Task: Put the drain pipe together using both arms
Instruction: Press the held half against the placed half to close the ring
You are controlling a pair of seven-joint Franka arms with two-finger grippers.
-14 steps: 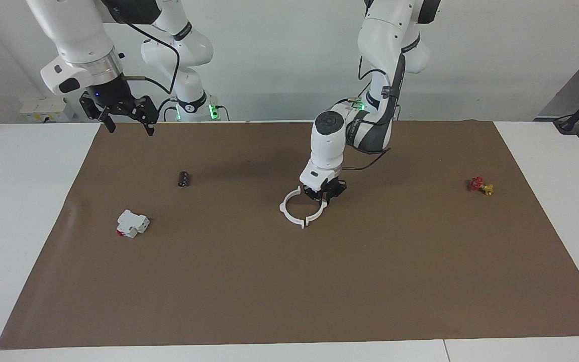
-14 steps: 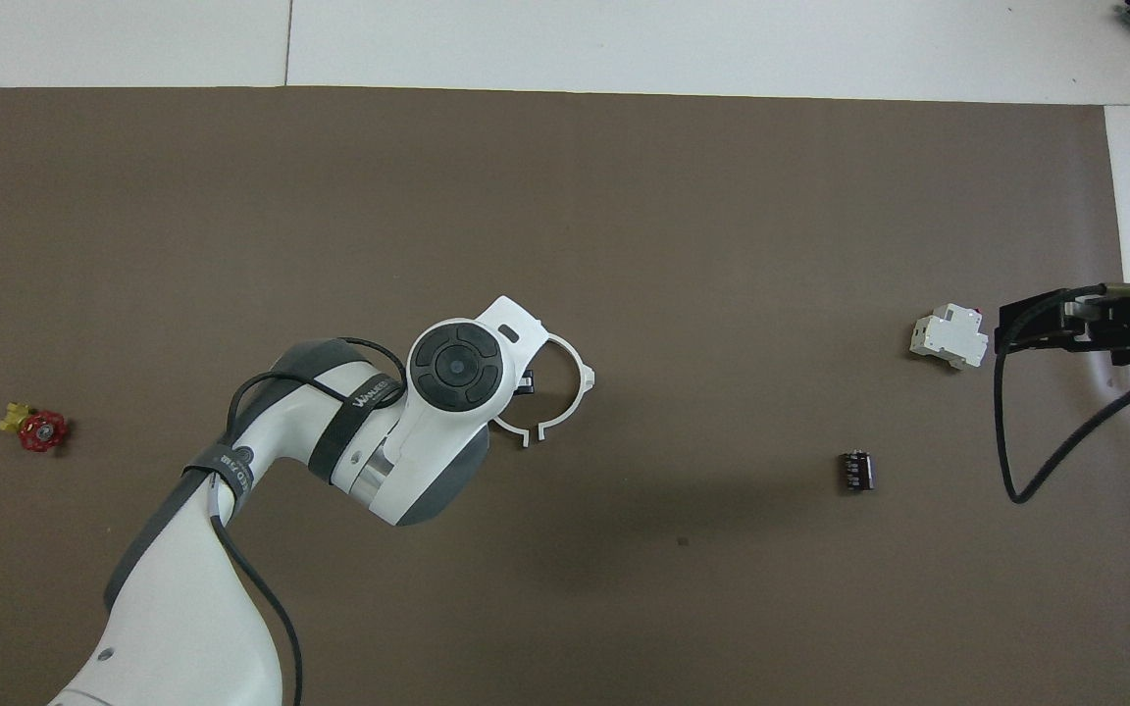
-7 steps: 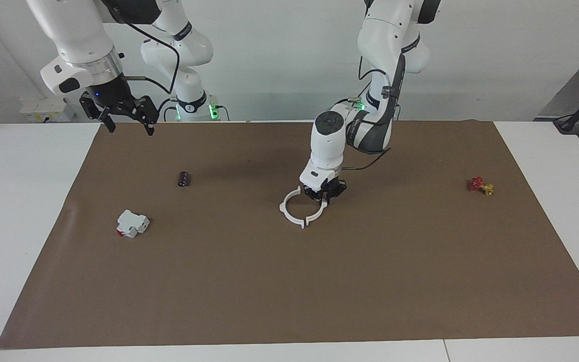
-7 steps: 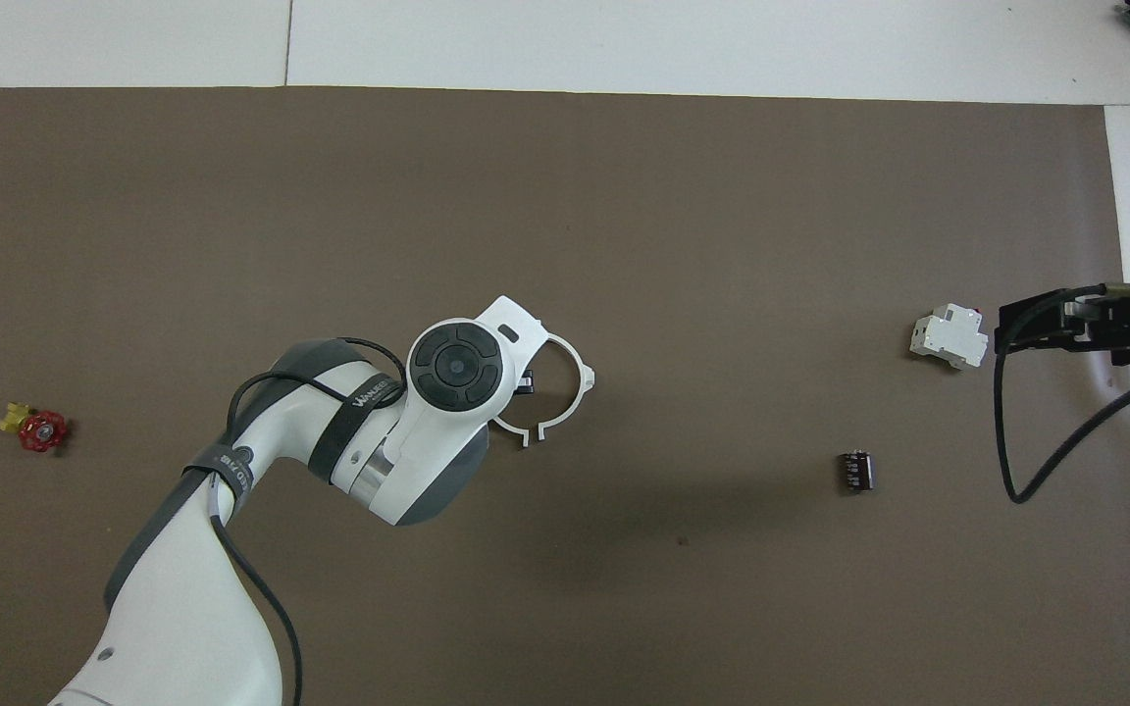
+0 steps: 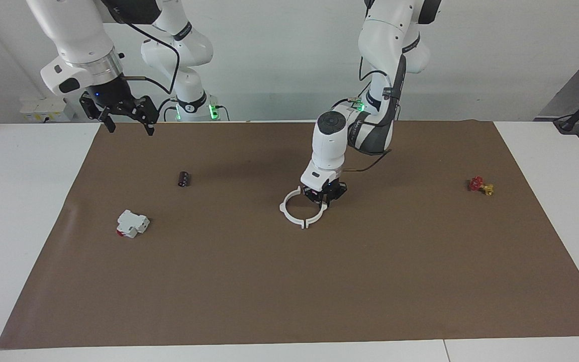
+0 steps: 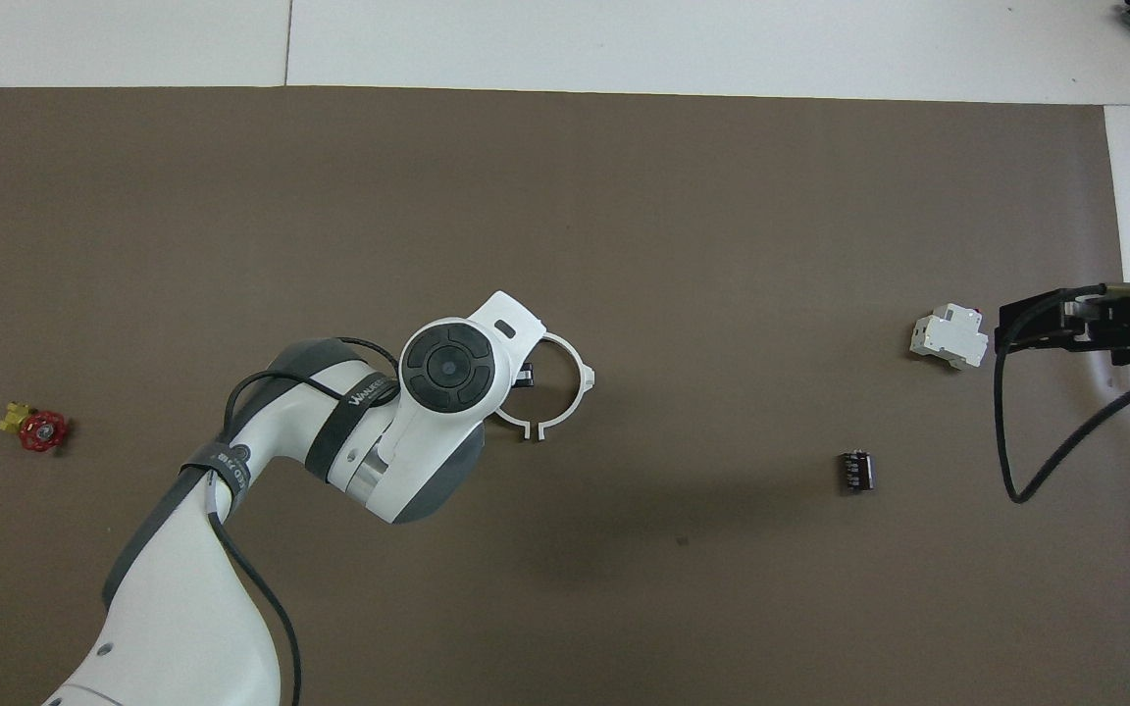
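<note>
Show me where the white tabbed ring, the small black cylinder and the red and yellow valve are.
white tabbed ring (image 5: pixel 290 216): facing view, on its rim, away from the left arm.
small black cylinder (image 5: pixel 184 179): facing view, middle of its body.
red and yellow valve (image 6: pixel 41 430): overhead view, on its red handwheel.

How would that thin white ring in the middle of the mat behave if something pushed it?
The drain pipe ring looks thin and hollow, so it is probably light and would slide on the brown mat rather than roll, since it lies flat. A gap shows between its tabbed ends, so its ends might flex apart. The left gripper is at its rim.
</note>
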